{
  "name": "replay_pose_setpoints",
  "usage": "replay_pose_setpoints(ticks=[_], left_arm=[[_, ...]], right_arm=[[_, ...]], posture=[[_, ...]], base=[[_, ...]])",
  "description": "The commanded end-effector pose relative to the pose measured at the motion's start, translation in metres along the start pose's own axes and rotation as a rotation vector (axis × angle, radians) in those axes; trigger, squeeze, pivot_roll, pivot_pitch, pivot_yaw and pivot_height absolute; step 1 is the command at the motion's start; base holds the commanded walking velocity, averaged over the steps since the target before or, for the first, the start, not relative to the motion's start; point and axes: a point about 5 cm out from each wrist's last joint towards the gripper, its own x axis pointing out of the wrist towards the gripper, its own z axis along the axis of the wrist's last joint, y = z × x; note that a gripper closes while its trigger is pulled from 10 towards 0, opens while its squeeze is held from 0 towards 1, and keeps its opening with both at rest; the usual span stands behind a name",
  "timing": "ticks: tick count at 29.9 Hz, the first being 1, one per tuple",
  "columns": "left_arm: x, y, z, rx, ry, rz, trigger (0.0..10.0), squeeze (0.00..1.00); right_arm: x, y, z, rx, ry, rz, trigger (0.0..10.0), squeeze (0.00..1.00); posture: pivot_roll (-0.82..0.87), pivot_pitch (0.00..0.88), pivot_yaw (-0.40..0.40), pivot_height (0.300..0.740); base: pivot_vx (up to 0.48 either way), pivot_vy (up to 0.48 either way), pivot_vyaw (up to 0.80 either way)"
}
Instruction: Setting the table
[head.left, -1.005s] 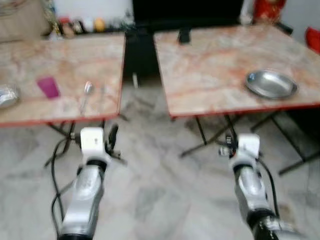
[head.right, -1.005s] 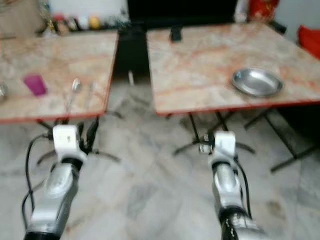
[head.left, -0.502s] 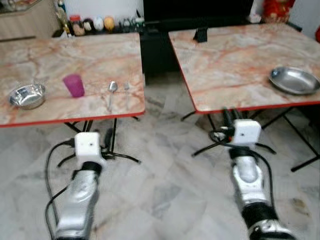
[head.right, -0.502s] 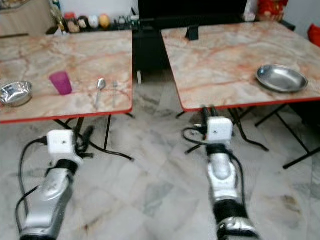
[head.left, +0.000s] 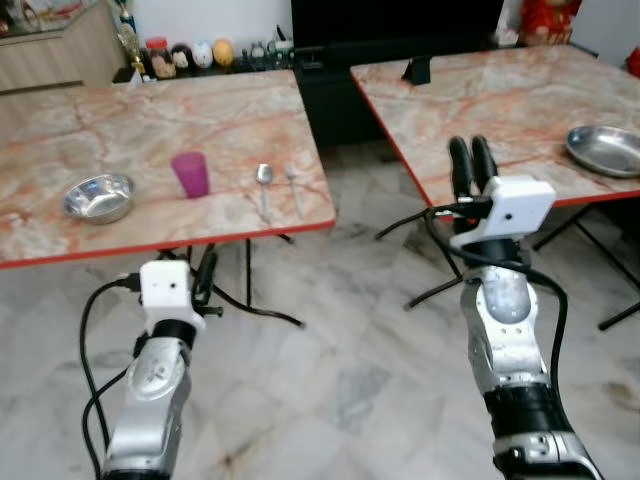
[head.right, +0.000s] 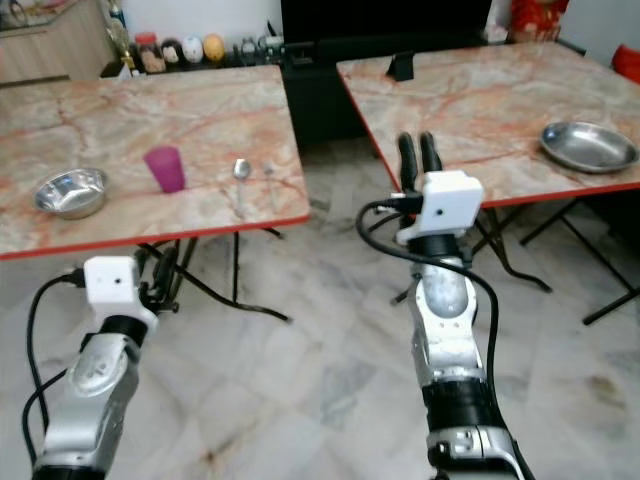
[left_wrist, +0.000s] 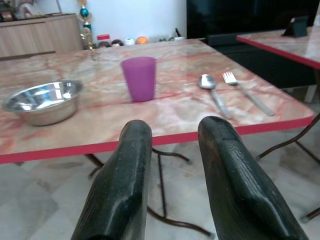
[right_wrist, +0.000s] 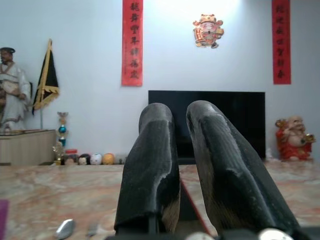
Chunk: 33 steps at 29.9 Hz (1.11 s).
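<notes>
Both grippers are hanging empty, the left one short of the left table (head.left: 150, 130), the right one at the front edge of the right table — left gripper (left_wrist: 172, 165) fingers parted, right gripper (head.left: 471, 165) nearly closed. Reaching carelessly risks toppling the purple cup (head.left: 190, 175) beside the spoon (head.left: 264, 180).

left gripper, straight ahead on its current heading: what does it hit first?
Probably the purple cup, past the red front edge of the left table. The left gripper sits higher than the edge, fingers slightly apart. Depth is unclear.
</notes>
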Motion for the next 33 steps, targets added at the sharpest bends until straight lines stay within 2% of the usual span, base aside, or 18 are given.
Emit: replay_pose_setpoints(ticks=[1, 4, 6, 8, 13, 14, 15, 17, 20, 22, 24, 27, 31, 32, 33], left_arm=[[0.002, -0.001, 0.001, 0.012, -0.006, 0.000, 10.0, 0.00], [0.003, 0.000, 0.002, 0.012, -0.009, 0.004, 10.0, 0.00], [0.002, 0.000, 0.002, 0.013, -0.010, 0.005, 10.0, 0.00], [0.002, 0.000, 0.002, 0.013, -0.011, 0.006, 10.0, 0.00], [0.002, 0.001, 0.002, 0.014, -0.008, 0.007, 10.0, 0.00], [0.003, 0.000, 0.002, 0.013, -0.007, 0.005, 10.0, 0.00], [0.003, -0.002, 0.002, 0.010, -0.006, 0.004, 10.0, 0.00], [0.003, -0.002, 0.001, 0.008, -0.006, 0.004, 10.0, 0.00], [0.004, -0.003, 0.001, 0.005, -0.007, 0.001, 10.0, 0.00], [0.004, -0.003, 0.001, 0.003, -0.006, 0.004, 10.0, 0.00], [0.004, -0.003, 0.001, 0.003, -0.005, 0.006, 10.0, 0.00], [0.004, -0.002, 0.001, 0.002, -0.007, 0.012, 10.0, 0.00], [0.004, -0.001, 0.001, 0.004, -0.008, 0.015, 10.0, 0.00], [0.004, -0.001, 0.001, 0.006, -0.007, 0.018, 10.0, 0.00], [0.003, 0.000, 0.001, 0.006, -0.007, 0.018, 10.0, 0.00]], right_arm=[[-0.009, -0.004, -0.013, 0.005, 0.074, -0.003, 10.0, 0.00], [-0.032, -0.011, -0.047, 0.063, 0.243, -0.070, 10.0, 0.00], [-0.044, -0.016, -0.058, 0.068, 0.304, -0.106, 10.0, 0.00], [-0.048, -0.018, -0.061, 0.092, 0.316, -0.129, 10.0, 0.00], [-0.054, -0.017, -0.065, 0.078, 0.340, -0.129, 10.0, 0.00], [-0.057, -0.016, -0.068, 0.074, 0.353, -0.123, 10.0, 0.00], [-0.067, -0.018, -0.079, 0.075, 0.406, -0.135, 10.0, 0.00], [-0.073, -0.018, -0.085, 0.079, 0.435, -0.143, 10.0, 0.00], [-0.103, -0.018, -0.112, 0.072, 0.603, -0.138, 10.0, 0.00], [-0.140, -0.013, -0.135, 0.071, 0.796, -0.107, 10.0, 0.00], [-0.162, -0.012, -0.145, 0.071, 0.908, -0.096, 10.0, 0.00], [-0.193, -0.011, -0.155, 0.065, 1.054, -0.093, 10.0, 0.00], [-0.215, -0.012, -0.160, 0.079, 1.147, -0.120, 10.0, 0.00], [-0.231, -0.013, -0.162, 0.092, 1.219, -0.145, 10.0, 0.00], [-0.237, -0.013, -0.162, 0.097, 1.243, -0.153, 10.0, 0.00]], posture=[[-0.06, 0.000, 0.054, 0.740], [-0.06, 0.000, 0.053, 0.740], [-0.06, 0.000, 0.053, 0.740], [-0.05, 0.000, 0.056, 0.740], [-0.06, 0.000, 0.062, 0.740], [-0.06, 0.000, 0.062, 0.740], [-0.06, 0.000, 0.063, 0.740], [-0.06, 0.000, 0.063, 0.740], [-0.06, 0.000, 0.062, 0.740], [-0.06, 0.000, 0.060, 0.740], [-0.06, 0.000, 0.057, 0.740], [-0.05, 0.000, 0.055, 0.740], [-0.05, 0.000, 0.055, 0.740], [-0.05, 0.000, 0.055, 0.740], [-0.05, 0.000, 0.054, 0.740]], base=[[0.000, 0.360, 0.00], [0.000, 0.363, 0.00], [0.000, 0.364, 0.00], [0.000, 0.364, 0.00], [0.000, 0.363, 0.00], [0.000, 0.364, 0.00], [0.000, 0.360, 0.00], [0.000, 0.360, 0.00], [0.000, 0.360, 0.00], [0.000, 0.362, 0.00], [0.000, 0.362, 0.00], [0.000, 0.363, 0.00], [0.000, 0.362, 0.00], [0.000, 0.360, 0.00], [0.000, 0.364, 0.00]])
